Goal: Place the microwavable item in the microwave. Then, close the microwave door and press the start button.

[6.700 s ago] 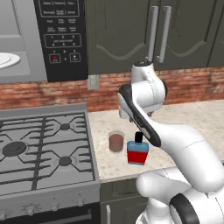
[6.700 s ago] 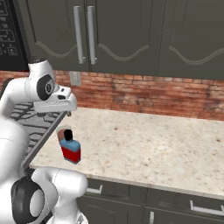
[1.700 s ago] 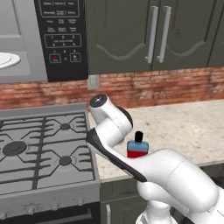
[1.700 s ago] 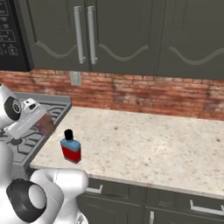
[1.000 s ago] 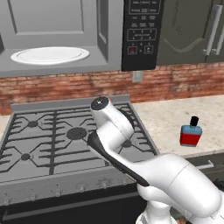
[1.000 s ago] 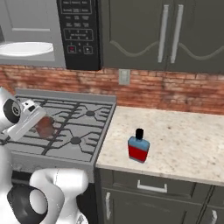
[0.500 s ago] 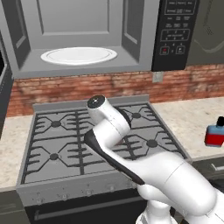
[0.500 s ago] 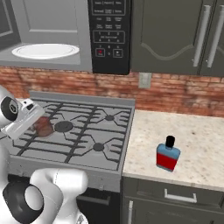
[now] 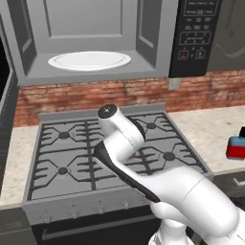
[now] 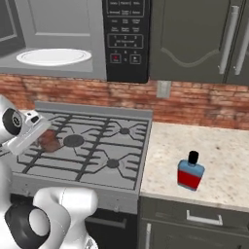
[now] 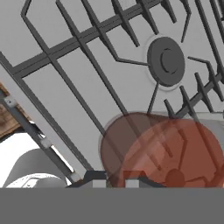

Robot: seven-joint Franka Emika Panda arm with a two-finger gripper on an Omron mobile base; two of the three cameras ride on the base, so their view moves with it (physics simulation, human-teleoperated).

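While the tumbler (image 11: 162,151) is gripped by the fingers low over the stove grates (image 10: 92,146), raise it upright, clear the microwave (image 9: 95,43) sill, and centre it on the turntable plate (image 9: 89,60). The fingertips are cut off; the microwave door (image 9: 5,91) is barely visible at the frame edge.

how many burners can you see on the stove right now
3 in the right base view: the large centre one, back right, and front right. More may be hidden.
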